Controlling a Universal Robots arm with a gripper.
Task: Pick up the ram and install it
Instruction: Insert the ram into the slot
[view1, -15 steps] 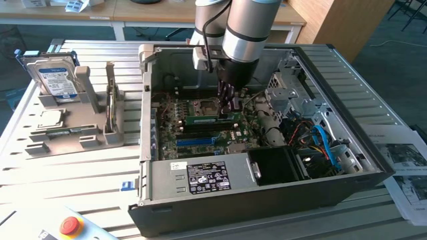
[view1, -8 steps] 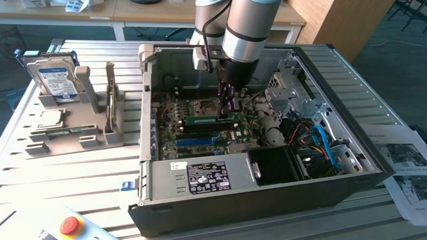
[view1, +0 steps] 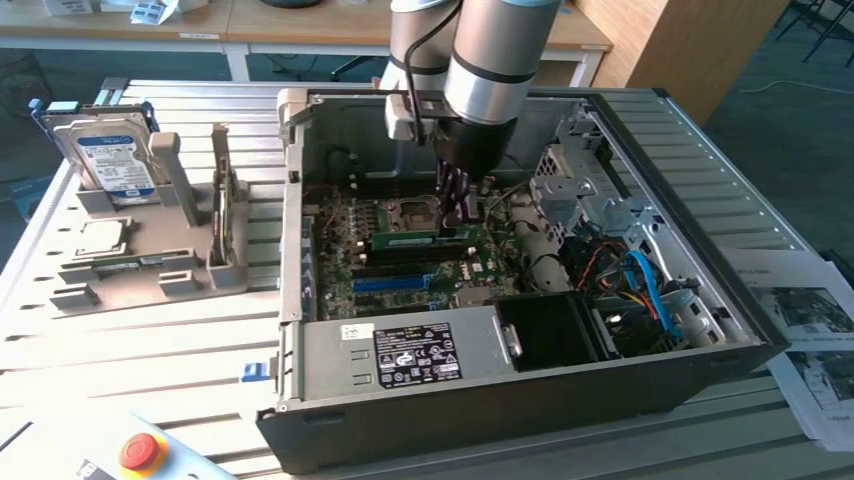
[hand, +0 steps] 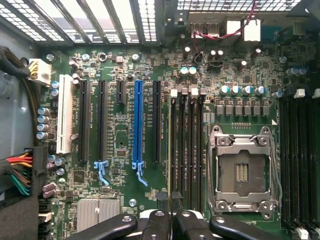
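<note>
— What takes up most of the scene?

— A slatted metal counter (view1: 160, 340). On it, across the centre and right of the exterior view, an open computer case (view1: 534, 400) lies with its inside facing up. The robot arm (view1: 487, 60) comes down into it from the top centre of the frame.

— And inside the case?

— A green motherboard (view1: 340, 265) fills the floor of the case, and a grey power supply (view1: 400, 352) with a black label sits along the edge nearest the bottom of the frame. To the right of the board there is a tangle of blue cables (view1: 654, 290).

— Anything outside the case?

— On the exterior view's left stands a grey holder (view1: 147, 270). A blue-labelled hard drive (view1: 114, 160) is propped upright in it at the upper left, with a square silver processor chip (view1: 104, 235) just below that. A red button (view1: 140, 450) sits at the lower left.

— Where is the ram?

— The ram (view1: 400, 239) lies along the memory slots near the middle of the frame, just below the empty processor socket (view1: 411, 212). I cannot tell whether it is fully seated.

— And the end effector?

— The end effector (view1: 457, 215) is clamped on the ram at the stick's right end. In the wrist view its fingers (hand: 162, 205) stand close together over the slots between the long blue slot (hand: 138, 125) and the socket.
</note>
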